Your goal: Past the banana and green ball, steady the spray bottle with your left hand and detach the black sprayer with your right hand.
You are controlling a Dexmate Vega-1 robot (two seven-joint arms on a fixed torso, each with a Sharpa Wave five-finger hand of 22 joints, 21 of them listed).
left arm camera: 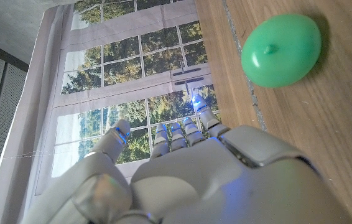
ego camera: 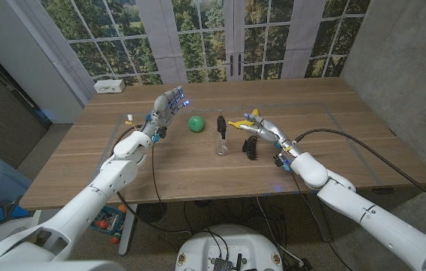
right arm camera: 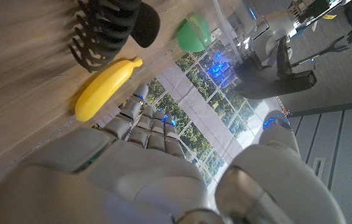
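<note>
The spray bottle (ego camera: 220, 144) is small and clear and stands upright mid-table, with the black sprayer (ego camera: 220, 123) on top. The green ball (ego camera: 196, 123) lies just to its left and fills a corner of the left wrist view (left arm camera: 282, 50). The banana (ego camera: 243, 120) lies to the bottle's right. My left hand (ego camera: 166, 105) is raised above the table left of the ball, fingers spread, holding nothing (left arm camera: 194, 174). My right hand (ego camera: 267, 130) is right of the bottle beside the banana (right arm camera: 104, 87), fingers extended and empty (right arm camera: 138, 168). Neither hand touches the bottle.
A black claw hair clip (ego camera: 251, 147) lies between the bottle and my right hand, close to the banana (right arm camera: 101, 28). A white box (ego camera: 110, 85) sits at the table's far left corner. A small pale item (ego camera: 129, 117) lies left of my left hand.
</note>
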